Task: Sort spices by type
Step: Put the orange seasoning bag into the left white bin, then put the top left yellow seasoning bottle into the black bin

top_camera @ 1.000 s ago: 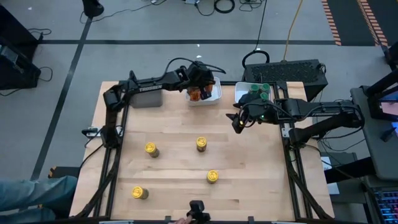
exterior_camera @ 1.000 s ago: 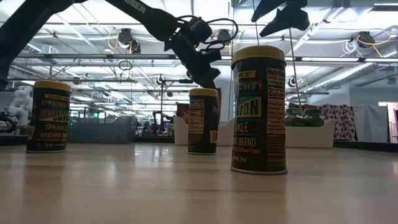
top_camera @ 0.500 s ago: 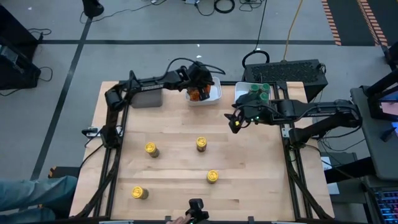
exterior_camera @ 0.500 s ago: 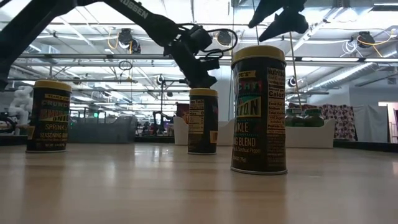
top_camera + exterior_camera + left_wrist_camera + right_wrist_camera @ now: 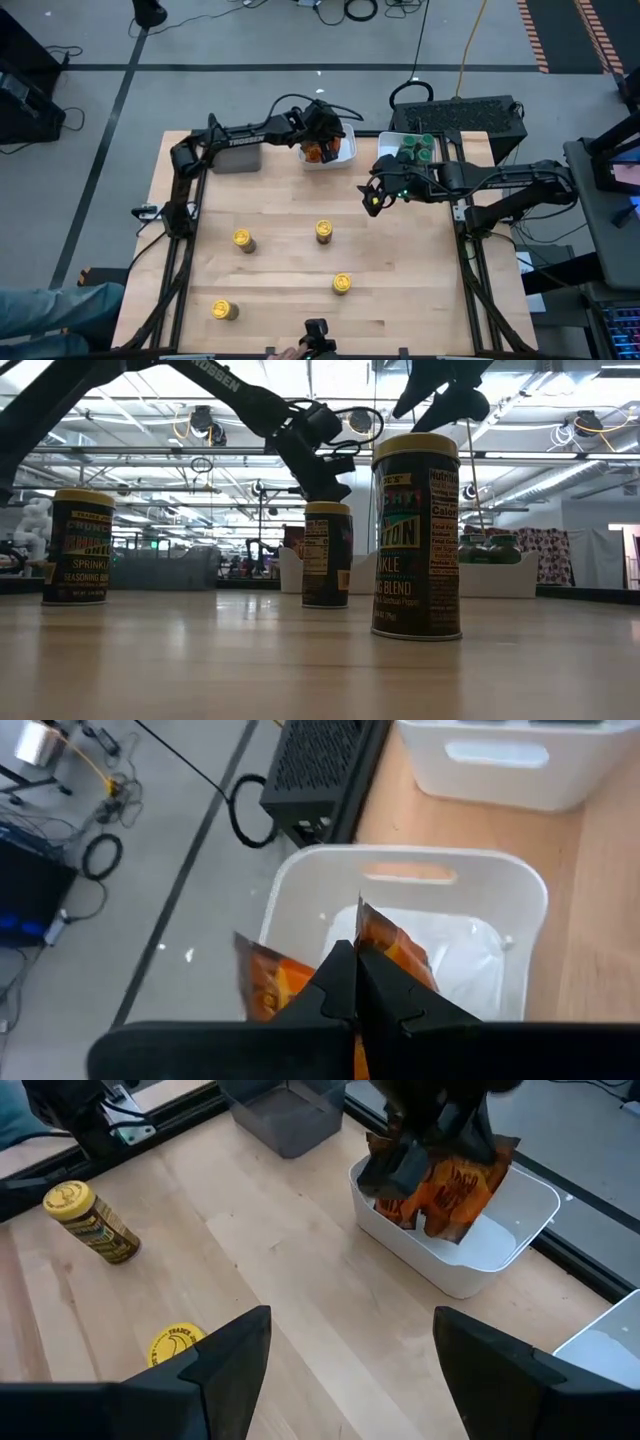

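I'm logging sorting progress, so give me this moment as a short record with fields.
left gripper: shut on orange packet, above the middle white tray
right gripper: open, empty, over bare table right of centre
yellow-lidded jars: four standing loose on the table
green-lidded jars: in the right white tray
grey tray: contents not visible
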### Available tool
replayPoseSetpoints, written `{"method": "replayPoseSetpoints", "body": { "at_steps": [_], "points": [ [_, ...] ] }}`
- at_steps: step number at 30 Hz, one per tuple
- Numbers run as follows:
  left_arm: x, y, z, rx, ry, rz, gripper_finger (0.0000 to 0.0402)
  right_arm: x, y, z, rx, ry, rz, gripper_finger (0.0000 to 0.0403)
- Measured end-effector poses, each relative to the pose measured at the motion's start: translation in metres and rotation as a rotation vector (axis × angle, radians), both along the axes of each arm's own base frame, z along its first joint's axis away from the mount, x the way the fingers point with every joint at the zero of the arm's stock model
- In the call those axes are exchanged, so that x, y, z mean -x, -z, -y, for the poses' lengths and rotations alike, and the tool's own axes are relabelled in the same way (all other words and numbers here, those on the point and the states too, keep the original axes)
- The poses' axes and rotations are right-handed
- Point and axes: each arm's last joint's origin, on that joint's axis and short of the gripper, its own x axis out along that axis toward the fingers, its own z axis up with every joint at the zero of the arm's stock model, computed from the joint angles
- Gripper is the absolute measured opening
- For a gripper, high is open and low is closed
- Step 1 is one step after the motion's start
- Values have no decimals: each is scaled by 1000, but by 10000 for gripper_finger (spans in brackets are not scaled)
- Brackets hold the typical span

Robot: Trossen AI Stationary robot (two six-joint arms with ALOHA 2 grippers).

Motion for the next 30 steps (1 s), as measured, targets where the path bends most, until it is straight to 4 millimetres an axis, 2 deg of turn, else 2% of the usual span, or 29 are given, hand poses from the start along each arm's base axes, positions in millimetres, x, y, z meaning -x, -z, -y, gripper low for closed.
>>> {"method": "replayPoseSetpoints", "body": {
  "at_steps": [7, 18, 26, 30],
  "points": [
    [0, 1, 0, 8, 4, 4, 9, -1, -1, 0, -2, 2, 15, 263],
    [0, 1, 0, 11, 4, 4, 77, -1, -1, 0, -3, 1, 17, 263],
    [1, -1, 0, 6, -4, -1, 82, -1, -1, 0, -3, 0, 17, 263],
    [6, -13, 2, -24, -30, 6, 82, -1, -1, 0, -2, -3, 15, 263]
  ]
}}
